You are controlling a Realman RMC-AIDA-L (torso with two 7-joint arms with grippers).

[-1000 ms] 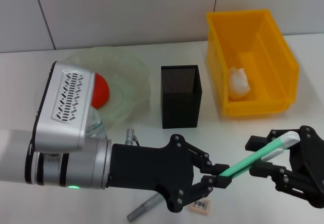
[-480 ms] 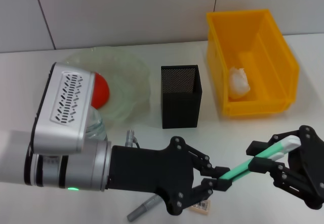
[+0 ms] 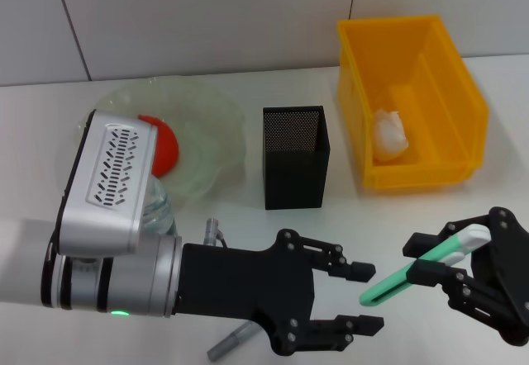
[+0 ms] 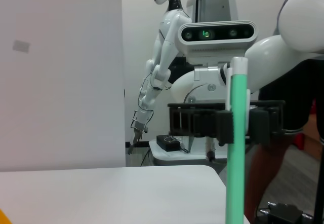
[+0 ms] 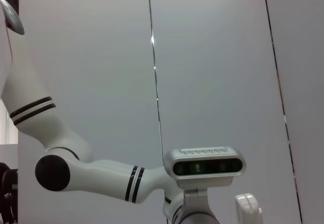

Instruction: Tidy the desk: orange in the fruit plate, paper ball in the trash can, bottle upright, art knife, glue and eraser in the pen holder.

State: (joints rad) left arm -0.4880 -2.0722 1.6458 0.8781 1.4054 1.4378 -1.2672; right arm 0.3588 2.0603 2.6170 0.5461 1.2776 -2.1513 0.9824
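Your left gripper (image 3: 361, 296) has just let go and spread wide, so the green art knife (image 3: 421, 266) now hangs only in the clenched right gripper (image 3: 446, 263), low and right of the pen holder (image 3: 295, 157), its likely destination.

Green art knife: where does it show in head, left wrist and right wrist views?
Head view: the art knife lies slanted at lower right, held in the right gripper; the left gripper is open beside its tip.
Left wrist view: it stands as an upright green bar right of centre, clamped by black fingers.
Right wrist view: its white end shows at the bottom edge, right of centre.
Shared landmark: the right gripper holding it.
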